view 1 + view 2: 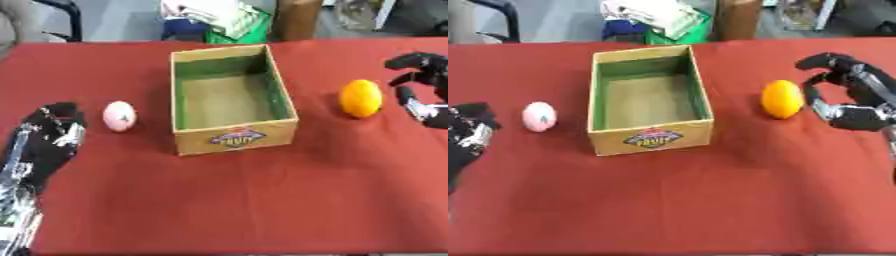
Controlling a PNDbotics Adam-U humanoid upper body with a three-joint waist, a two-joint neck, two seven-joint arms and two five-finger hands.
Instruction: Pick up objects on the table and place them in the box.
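**Inspector:** Box position first. Report.

**Assistant:** Cardboard, open at the top, green inner walls, standing near the middle of the red tablecloth. A printed label faces the camera on its near wall. Nothing lies inside that I can see.

**Inspector:** Objects outside it?

**Assistant:** Two. An orange sits on the cloth to the right of the box, apart from it. A pale pink egg-shaped object with a small dark mark sits to the left of the box, also apart from it.

**Inspector:** Right hand?

**Assistant:** The right hand is just beside the orange, on its right. Fingers are curved and spread, thumb set apart from them, the opening turned toward the fruit. It holds nothing. I cannot tell whether any fingertip touches the orange; a narrow strip of cloth appears to show between them.

**Inspector:** Left hand?

**Assistant:** The left hand is held above the table at the left edge, left of the pink object and clear of it. Fingers point away from the camera, partly curled, holding nothing.

**Inspector:** Anything beyond the table?

**Assistant:** Clutter at the far edge, including a green container with pale material on it. Details not legible.
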